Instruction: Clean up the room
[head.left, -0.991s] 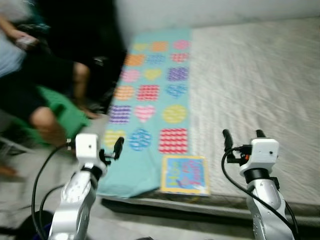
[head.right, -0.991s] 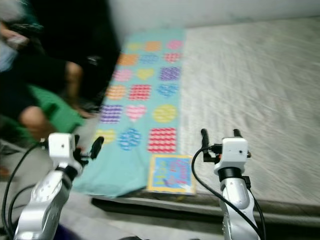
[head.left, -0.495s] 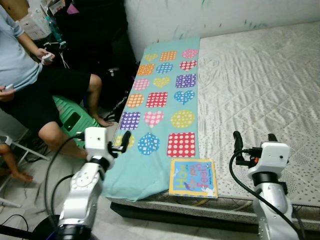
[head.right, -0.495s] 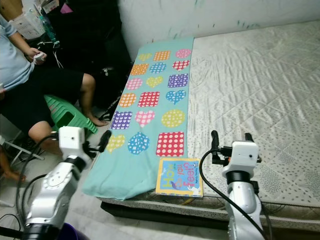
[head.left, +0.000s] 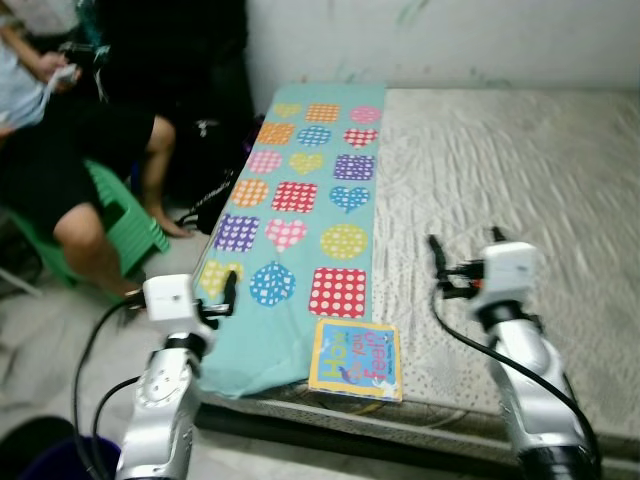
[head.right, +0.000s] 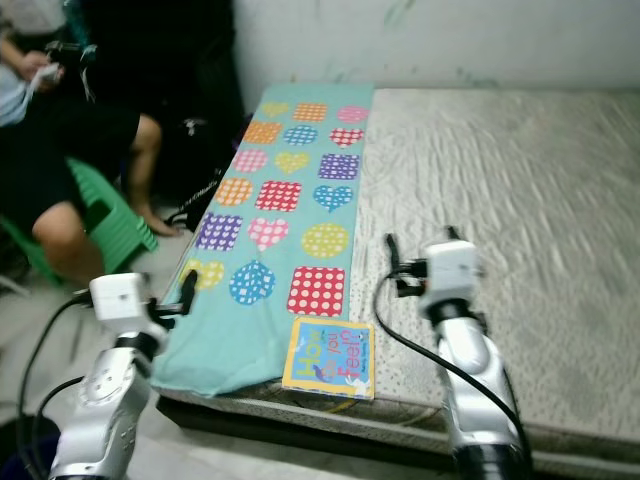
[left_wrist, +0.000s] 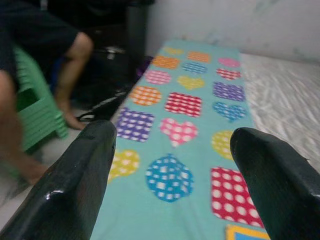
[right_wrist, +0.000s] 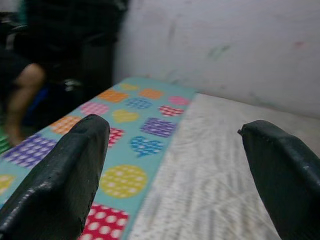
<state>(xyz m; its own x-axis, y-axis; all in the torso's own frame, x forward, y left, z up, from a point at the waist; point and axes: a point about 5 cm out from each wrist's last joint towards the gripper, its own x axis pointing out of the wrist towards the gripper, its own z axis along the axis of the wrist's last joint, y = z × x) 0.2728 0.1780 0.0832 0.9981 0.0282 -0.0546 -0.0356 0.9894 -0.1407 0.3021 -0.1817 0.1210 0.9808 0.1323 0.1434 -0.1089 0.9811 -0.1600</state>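
Your book (head.left: 356, 359) lies flat on the near edge of the bed (head.left: 520, 170), colourful cover up, its far edge resting on the end of the teal blanket (head.left: 305, 200). That blanket runs down the bed's left side, printed with dotted hearts, circles and squares, and its near corner droops over the mattress edge toward the floor.

Your left gripper (head.left: 228, 296) hangs in the air off the bed's left side, just beside the drooping blanket corner, holding nothing. Its wrist view looks along the blanket with both fingers (left_wrist: 80, 185) spread wide, and you catch a corner of the book low between them, which the right wrist view doesn't give you.

Your right gripper (head.right: 420, 248) hovers above the bare quilted mattress, to the right of the blanket and beyond the book, also empty. Its wrist view has the fingers (right_wrist: 62, 180) well apart, looking along the blanket's far patches to the pale wall (right_wrist: 225, 45).

Out to your left, the head views show a person (head.left: 60, 140) in dark shorts sitting on a green stool (head.left: 120, 225), hands holding something small I can't make out. The left wrist view picks up just the bare legs and stool.
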